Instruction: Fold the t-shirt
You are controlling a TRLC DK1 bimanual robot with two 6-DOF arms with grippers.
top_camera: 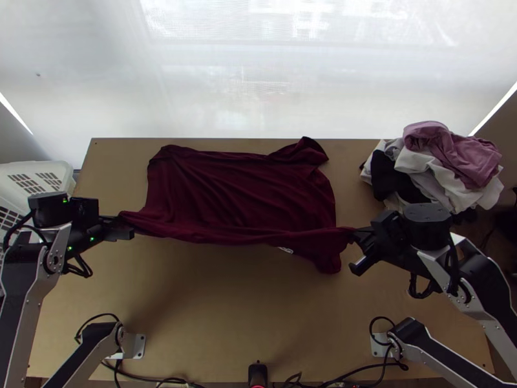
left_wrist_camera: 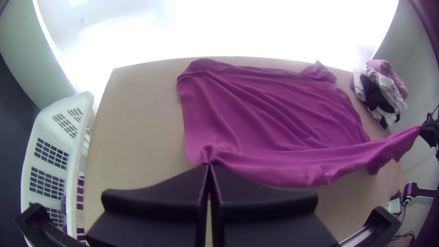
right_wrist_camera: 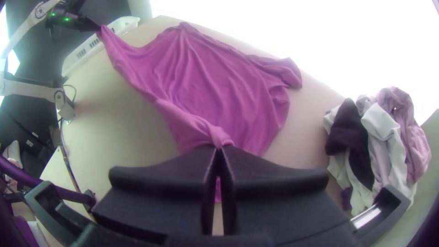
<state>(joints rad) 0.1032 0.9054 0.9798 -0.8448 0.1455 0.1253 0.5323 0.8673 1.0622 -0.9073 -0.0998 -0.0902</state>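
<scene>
A dark red t-shirt (top_camera: pixel 239 191) lies spread over the table's far half, its near edge pulled up and stretched between both grippers. My left gripper (top_camera: pixel 123 223) is shut on the shirt's near left corner; in the left wrist view the fingertips of the left gripper (left_wrist_camera: pixel 209 165) meet on bunched cloth of the shirt (left_wrist_camera: pixel 265 110). At the near right part, my right gripper (top_camera: pixel 358 238) pinches the edge, and some cloth hangs below it. In the right wrist view, the right gripper (right_wrist_camera: pixel 219 147) is shut on a fold of the shirt (right_wrist_camera: pixel 219 87).
A pile of pink, white and black clothes (top_camera: pixel 446 165) sits at the table's far right corner. Beyond the left edge stands a white basket (top_camera: pixel 42 171). Bare wood of the table (top_camera: pixel 213 304) shows on the near side, with cables along the front edge.
</scene>
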